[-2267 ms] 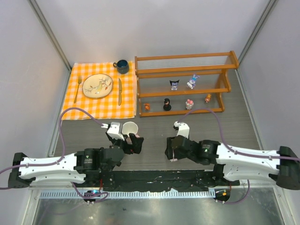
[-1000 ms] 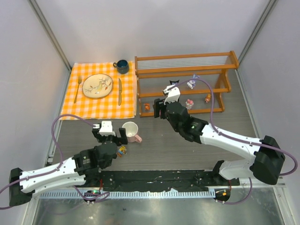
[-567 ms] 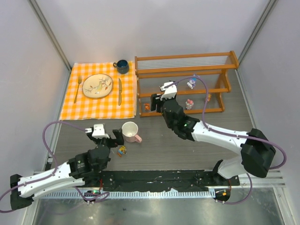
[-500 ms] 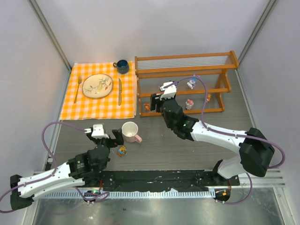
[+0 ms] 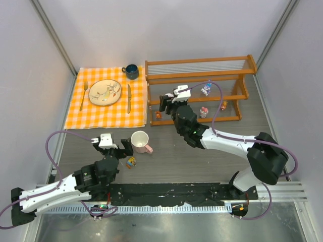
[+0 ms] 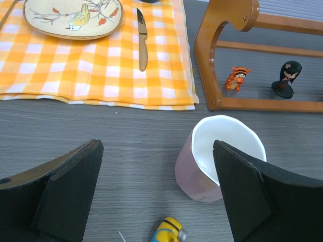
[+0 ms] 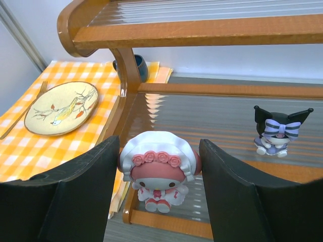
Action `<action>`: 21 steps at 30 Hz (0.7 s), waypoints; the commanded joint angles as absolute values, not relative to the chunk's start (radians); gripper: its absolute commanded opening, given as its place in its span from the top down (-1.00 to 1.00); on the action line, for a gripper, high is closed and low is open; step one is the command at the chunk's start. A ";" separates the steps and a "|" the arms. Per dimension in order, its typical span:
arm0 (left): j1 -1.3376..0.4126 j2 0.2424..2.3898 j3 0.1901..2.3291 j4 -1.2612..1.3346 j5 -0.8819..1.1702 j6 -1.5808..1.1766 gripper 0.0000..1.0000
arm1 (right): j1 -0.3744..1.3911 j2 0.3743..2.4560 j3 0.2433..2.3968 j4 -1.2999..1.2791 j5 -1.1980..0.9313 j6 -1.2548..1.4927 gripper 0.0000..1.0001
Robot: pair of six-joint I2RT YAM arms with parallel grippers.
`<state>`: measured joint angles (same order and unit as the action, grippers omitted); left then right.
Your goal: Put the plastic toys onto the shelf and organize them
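My right gripper (image 7: 159,186) is shut on a pink-white toy (image 7: 159,166) with a rose-trimmed bonnet. The toy hangs upright at the left end of the wooden shelf (image 5: 199,67), its feet by a front rail; whether they touch is unclear. A black-purple toy (image 7: 275,132) stands on the same tier to the right. Other toys on the shelf are a white-blue one (image 5: 205,90), a pink one (image 5: 204,111), an orange one (image 5: 223,106), a tiger (image 6: 237,77) and a black-haired doll (image 6: 286,79). My left gripper (image 6: 156,191) is open above the table. A yellow toy (image 6: 171,232) lies below it.
A white-and-pink mug (image 6: 222,159) stands just in front of my left gripper's right finger. The orange checked cloth (image 5: 108,108) at the back left carries a plate (image 5: 105,92), a fork, a knife and a dark blue cup (image 5: 131,71).
My right arm has reached farther back and left, carrying the pink-white toy to the shelf's left end. My left arm moved left, away from the mug, then stayed still.
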<state>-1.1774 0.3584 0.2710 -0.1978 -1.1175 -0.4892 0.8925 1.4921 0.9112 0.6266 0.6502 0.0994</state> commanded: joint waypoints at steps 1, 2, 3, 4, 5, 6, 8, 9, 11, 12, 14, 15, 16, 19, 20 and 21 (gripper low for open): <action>-1.169 0.359 0.272 -0.144 -1.150 -0.492 -0.91 | 0.877 1.523 0.953 0.805 0.673 0.089 0.99; -1.169 0.354 0.270 -0.144 -1.150 -0.494 -0.91 | 0.874 1.531 0.951 0.821 0.675 0.084 0.98; -1.169 0.351 0.268 -0.146 -1.149 -0.492 -0.91 | 0.870 1.539 0.950 0.836 0.676 0.083 0.99; -1.167 0.345 0.267 -0.146 -1.147 -0.494 -0.92 | 0.867 1.552 0.951 0.860 0.676 0.080 0.99; -1.167 0.344 0.265 -0.146 -1.147 -0.494 -0.92 | 0.864 1.563 0.954 0.871 0.676 0.077 0.99; -1.167 0.339 0.264 -0.146 -1.147 -0.495 -0.92 | 0.861 1.569 0.956 0.883 0.675 0.072 0.98; -1.164 0.333 0.261 -0.149 -1.147 -0.495 -0.92 | 0.850 1.595 0.962 0.914 0.667 0.071 0.99; -1.166 0.330 0.261 -0.150 -1.147 -0.495 -0.92 | 0.847 1.603 0.963 0.925 0.660 0.068 0.99; -1.164 0.325 0.259 -0.149 -1.147 -0.495 -0.92 | 0.838 1.630 0.969 0.962 0.655 0.063 0.99; -1.164 0.324 0.258 -0.149 -1.146 -0.495 -0.92 | 0.835 1.643 0.973 0.972 0.653 0.060 0.99; -1.164 0.321 0.256 -0.149 -1.143 -0.495 -0.92 | 0.831 1.670 0.976 1.017 0.643 0.038 0.99; -1.164 0.318 0.256 -0.150 -1.141 -0.495 -0.93 | 0.831 1.680 0.979 1.049 0.640 0.031 0.99; -1.163 0.316 0.255 -0.147 -1.140 -0.494 -0.93 | 0.830 1.686 0.983 1.061 0.638 0.019 0.99; -1.161 0.316 0.253 -0.147 -1.135 -0.494 -0.93 | 0.827 1.718 0.994 1.098 0.634 0.006 0.99; -1.160 0.318 0.253 -0.146 -1.134 -0.494 -0.93 | 0.825 1.730 0.996 1.109 0.634 0.006 0.99; -1.160 0.318 0.253 -0.147 -1.132 -0.494 -0.93 | 0.825 1.736 0.996 1.135 0.632 0.006 0.99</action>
